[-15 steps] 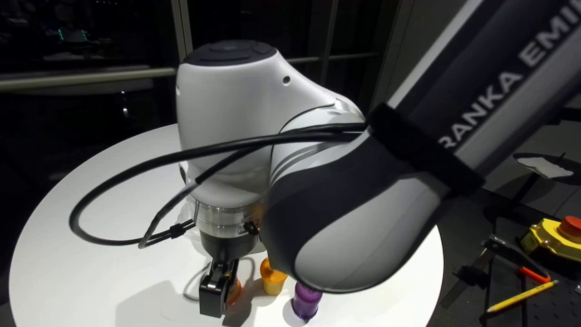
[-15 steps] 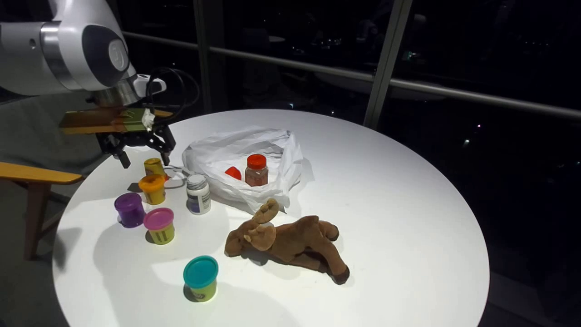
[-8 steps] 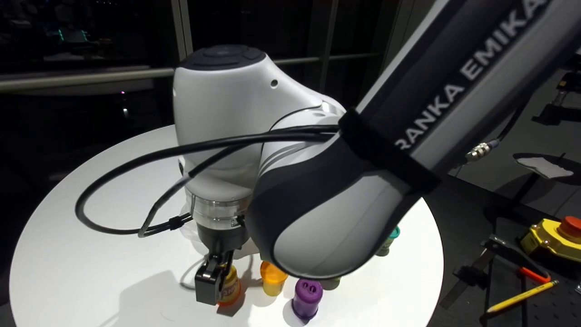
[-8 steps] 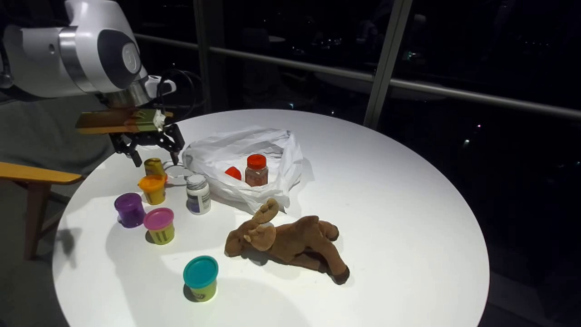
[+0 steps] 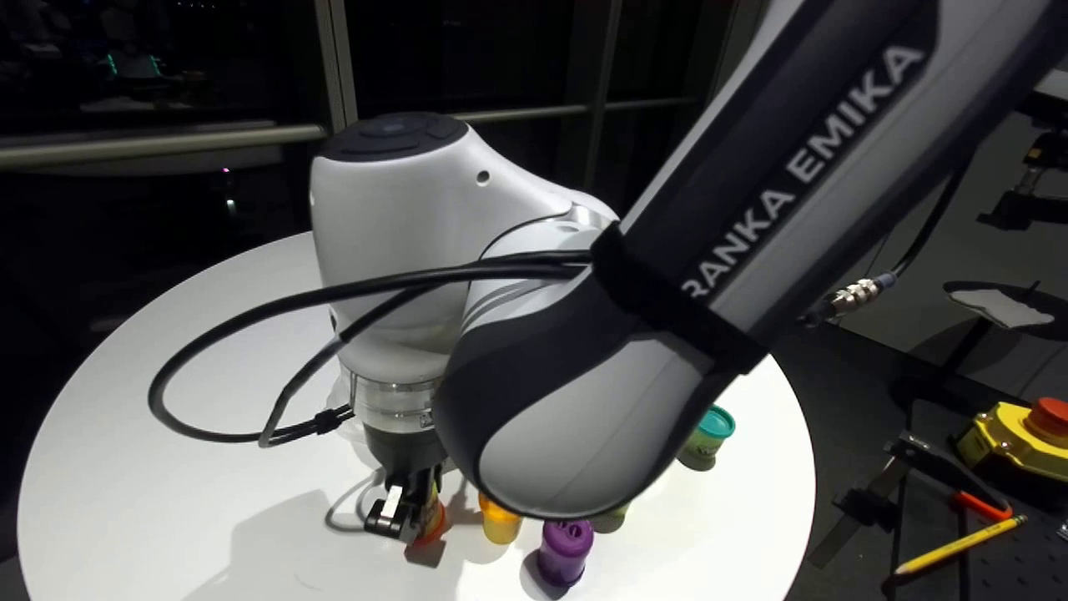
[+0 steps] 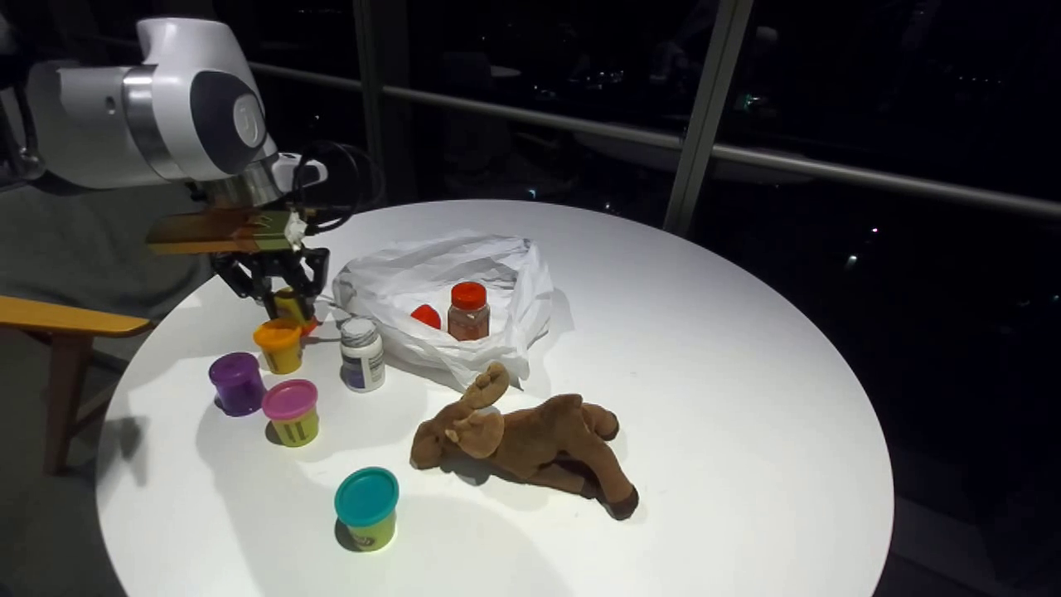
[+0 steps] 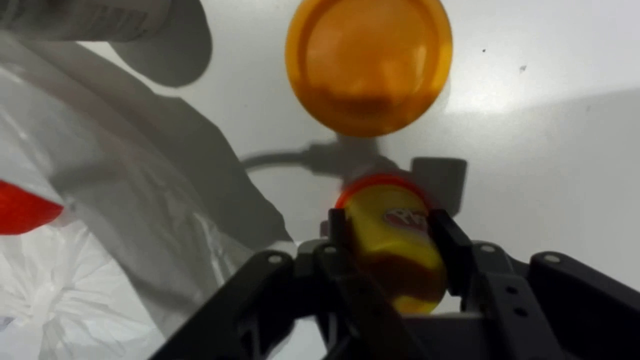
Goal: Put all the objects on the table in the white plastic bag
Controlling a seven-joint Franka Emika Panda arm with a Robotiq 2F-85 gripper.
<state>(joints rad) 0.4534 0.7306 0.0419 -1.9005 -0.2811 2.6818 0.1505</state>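
In the wrist view, the yellow Play-Doh tub [image 7: 390, 235] is clasped by the fingers [image 7: 450, 240], the white plastic bag [image 7: 120, 190] just beside them. A straight lift looks wanted, so the orange-lidded tub [image 7: 369, 65] just ahead is not knocked, nor the bag's rim snagged! In an exterior view, a brown plush moose [image 6: 539, 441] is picked out well apart from the fingers, unseen from the wrist; in an exterior view, a yellow pencil [image 5: 959, 546] is caught, far from them.

Tool [image 6: 291, 313] clasping yellow cup [image 6: 290, 303], red-capped jar [image 6: 469, 312] in white bag [image 6: 527, 300], antlered brown plush toy [image 6: 543, 441]
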